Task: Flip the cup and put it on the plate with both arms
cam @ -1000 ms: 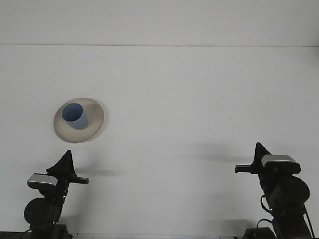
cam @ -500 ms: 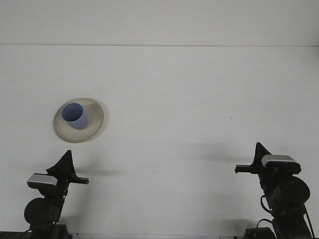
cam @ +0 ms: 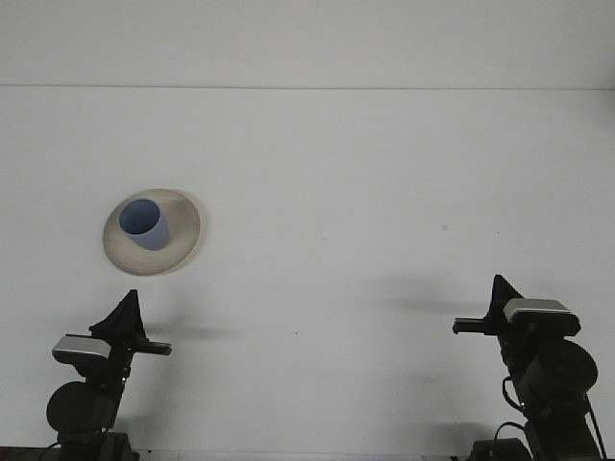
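Spanning nearly the whole front view: a white table, its far edge a faint line near the top.
Right arm: dark, at the lower right corner of the view, low near the front edge of the table, with a grey camera block on top.
Left arm: dark, at the lower left corner, also low near the front edge, with a grey block on its left side.
Plate: round, cream, lying flat on the left half of the table, beyond the left arm and well apart from the right one.
Cup: blue, on the plate, toward its left side, mouth turned up and toward the camera so the inside shows; it stands upright.
Right gripper: a dark pointed shape rising from the arm, over bare table, touching nothing; whether its fingers are spread or pressed together cannot be told.
Left gripper: a dark pointed tip just short of the plate's near rim, apart from plate and cup; fingers likewise cannot be told.
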{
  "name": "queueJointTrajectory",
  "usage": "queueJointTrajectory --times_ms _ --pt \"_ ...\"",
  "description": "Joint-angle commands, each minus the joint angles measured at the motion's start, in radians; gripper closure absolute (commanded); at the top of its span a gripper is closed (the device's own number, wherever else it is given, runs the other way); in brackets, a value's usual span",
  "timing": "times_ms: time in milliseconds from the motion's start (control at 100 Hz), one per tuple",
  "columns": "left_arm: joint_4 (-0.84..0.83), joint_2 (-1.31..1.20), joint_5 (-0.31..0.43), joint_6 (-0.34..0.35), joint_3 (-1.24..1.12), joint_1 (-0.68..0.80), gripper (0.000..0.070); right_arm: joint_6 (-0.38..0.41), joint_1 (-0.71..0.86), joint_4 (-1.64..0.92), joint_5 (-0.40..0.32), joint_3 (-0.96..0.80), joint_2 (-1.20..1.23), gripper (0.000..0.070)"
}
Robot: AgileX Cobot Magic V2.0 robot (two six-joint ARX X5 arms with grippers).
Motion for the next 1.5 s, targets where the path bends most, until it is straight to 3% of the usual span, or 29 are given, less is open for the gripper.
queueJointTrajectory --times_ms 0,570,850,1490 --pt "0.010 -0.001 0.002 0.012 -0.020 0.000 0.0688 -0.005 0.000 0.011 0.000 -0.014 -0.017 0.0700" --pt "0.010 -0.001 0.002 0.012 -0.020 0.000 0.0688 -0.009 -0.080 0.312 0.000 -0.378 -0.414 0.0700" --pt "0.010 -0.001 0.002 0.012 -0.020 0.000 0.0688 -0.012 -0.087 0.415 -0.002 -0.496 -0.411 0.0700" --pt "0.010 -0.001 0.002 0.012 -0.020 0.000 0.0688 -0.039 -0.087 0.477 -0.012 -0.537 -0.411 0.0700"
